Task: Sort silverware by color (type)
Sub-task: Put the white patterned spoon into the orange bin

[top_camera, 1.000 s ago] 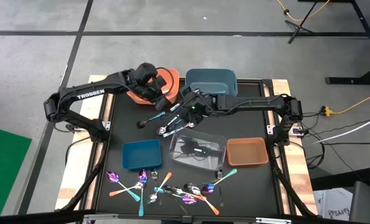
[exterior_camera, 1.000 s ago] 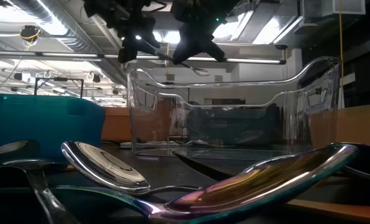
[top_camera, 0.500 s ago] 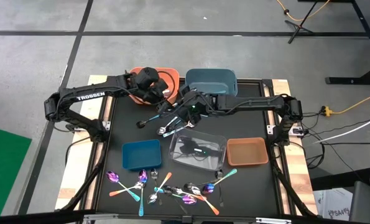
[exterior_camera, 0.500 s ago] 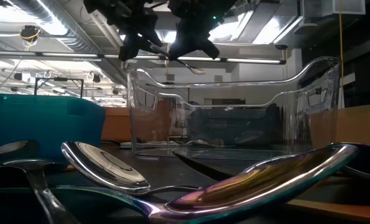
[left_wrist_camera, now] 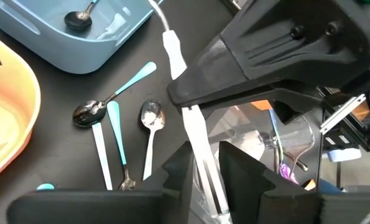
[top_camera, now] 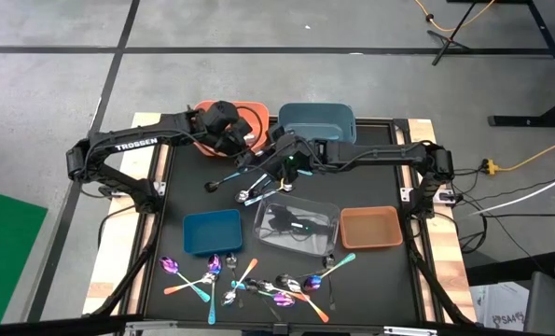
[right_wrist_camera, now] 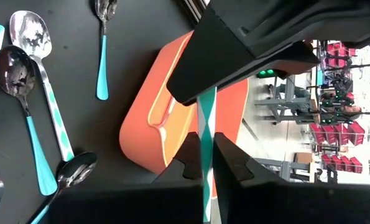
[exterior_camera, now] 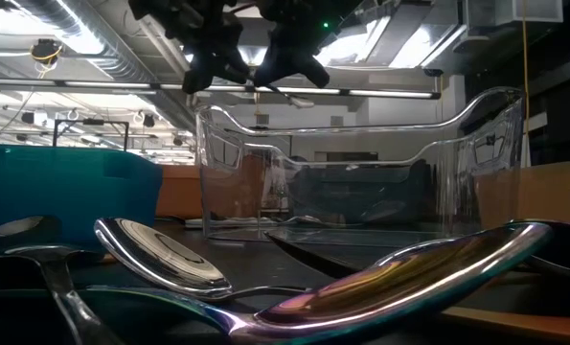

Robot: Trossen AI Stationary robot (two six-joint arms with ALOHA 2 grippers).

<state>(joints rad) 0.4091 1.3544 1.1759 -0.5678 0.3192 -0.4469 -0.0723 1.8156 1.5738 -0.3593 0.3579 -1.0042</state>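
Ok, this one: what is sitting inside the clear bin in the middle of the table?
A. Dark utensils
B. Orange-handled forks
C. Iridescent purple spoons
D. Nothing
D: in the high view the clear bin holds nothing, while the iridescent and orange-handled pieces lie loose near the table's front edge.

The thin teal-and-white patterned handle [right_wrist_camera: 206, 140] runs off the right wrist picture's edge between dark fingers, its bowl end unseen. In the high view, there is no cutlery inside the clear plastic bin [top_camera: 297, 224].
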